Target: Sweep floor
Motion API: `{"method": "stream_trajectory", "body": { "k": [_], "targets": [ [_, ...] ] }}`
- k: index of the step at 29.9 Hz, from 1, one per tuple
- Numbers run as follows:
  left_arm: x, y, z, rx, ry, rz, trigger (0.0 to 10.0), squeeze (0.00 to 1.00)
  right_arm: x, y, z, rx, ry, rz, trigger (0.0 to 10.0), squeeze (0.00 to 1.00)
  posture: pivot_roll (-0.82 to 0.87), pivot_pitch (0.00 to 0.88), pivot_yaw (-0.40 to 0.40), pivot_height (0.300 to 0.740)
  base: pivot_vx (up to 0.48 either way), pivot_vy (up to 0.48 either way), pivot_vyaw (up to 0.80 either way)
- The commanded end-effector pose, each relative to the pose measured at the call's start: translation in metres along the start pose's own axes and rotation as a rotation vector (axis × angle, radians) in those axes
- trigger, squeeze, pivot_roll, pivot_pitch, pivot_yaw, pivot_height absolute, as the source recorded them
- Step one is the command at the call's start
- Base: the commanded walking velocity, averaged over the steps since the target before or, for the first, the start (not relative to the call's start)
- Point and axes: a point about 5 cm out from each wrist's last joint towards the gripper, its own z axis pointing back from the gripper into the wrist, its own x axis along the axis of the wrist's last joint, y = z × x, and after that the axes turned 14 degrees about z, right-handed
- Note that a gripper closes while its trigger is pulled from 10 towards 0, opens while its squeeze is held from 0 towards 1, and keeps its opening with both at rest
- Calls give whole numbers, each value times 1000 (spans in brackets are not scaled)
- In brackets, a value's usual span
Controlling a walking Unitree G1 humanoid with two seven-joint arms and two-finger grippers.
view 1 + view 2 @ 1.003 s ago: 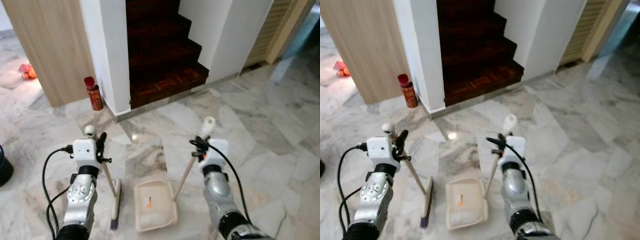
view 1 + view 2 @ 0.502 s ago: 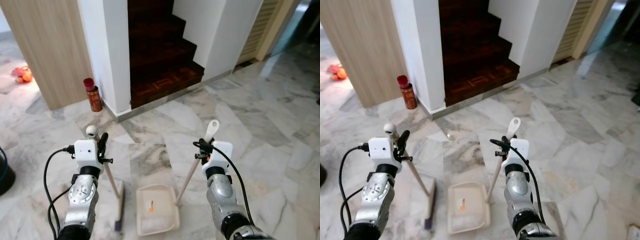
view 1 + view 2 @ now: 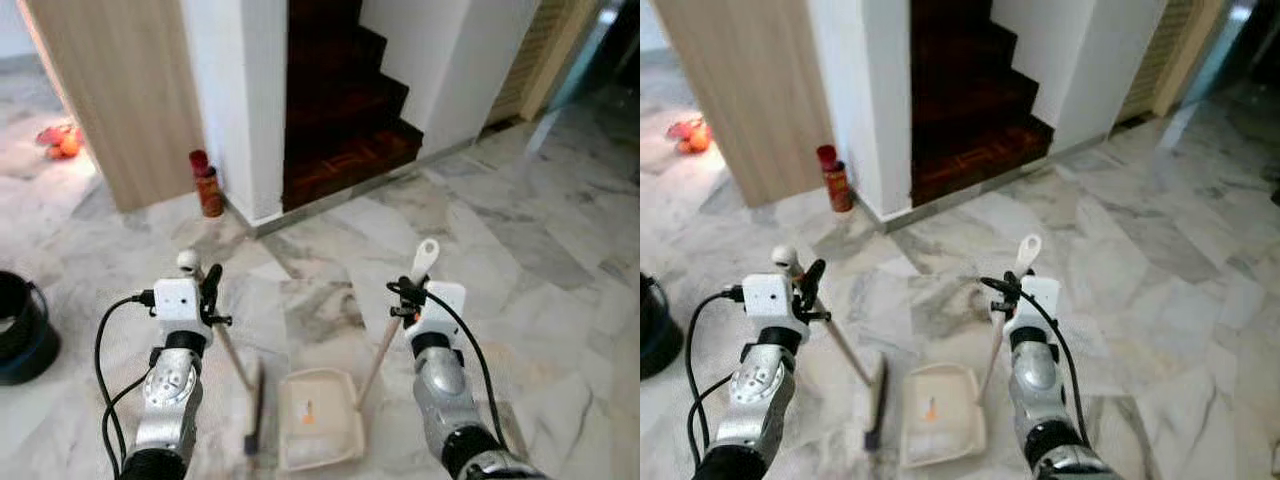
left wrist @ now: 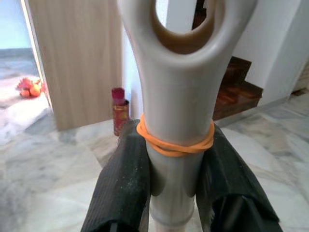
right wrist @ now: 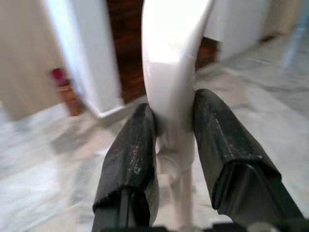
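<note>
Far left: a dark bucket [image 3: 22,325] now sits at the frame edge, and the red can [image 3: 208,184] by the wood panel [image 3: 120,90] has slid toward centre versus half a second ago, so that's my head/body turning left, not the things moving. My left gripper [image 3: 207,297] is pinching the brush handle [image 4: 176,125] near its top, fingers [image 4: 123,186] pressed on both sides just under an orange rubber band [image 4: 175,143]; the brush head [image 3: 254,405] rests on the marble floor [image 3: 520,230], angled slightly more than before. Just right of it lies the dustpan [image 3: 318,433], flat on the floor, a small orange bit inside, close to the brush but not touching as far as I can tell. My right gripper [image 3: 403,297] is clamped on the dustpan handle [image 5: 173,72], fingers [image 5: 133,159] squeezing it from both sides, grip unchanged. Beyond: dark stairs [image 3: 340,110]. My read: both tools secured, pan and brush carried with me during the turn, so I'm repositioning to a new patch of floor; no visible debris near the brush yet.
</note>
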Motion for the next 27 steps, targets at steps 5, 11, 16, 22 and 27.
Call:
{"method": "stream_trajectory", "body": {
  "k": [5,11,16,22,27],
  "targets": [
    [7,-4,-4,-21,-27,-21,10000,0,5,-13,-4,-38,-24,7,10000,0,10,38,-79,740,0,319,0],
    [7,-4,-4,-21,-27,-19,10000,0,5,-13,-4,-38,-23,7,10000,0,11,38,-79,740,0,319,0],
    [7,-4,-5,-20,-27,-20,10000,0,5,-12,-4,-34,-23,7,10000,0,11,38,-79,740,0,319,0],
    [7,-4,-4,-21,-27,-19,10000,0,6,-10,-4,-18,-26,23,10000,0,14,32,-80,740,0,321,100],
    [7,-4,-4,-21,-27,-21,10000,0,6,-8,-4,-10,-27,21,10000,0,14,32,-80,740,0,319,759]
  ]
}}
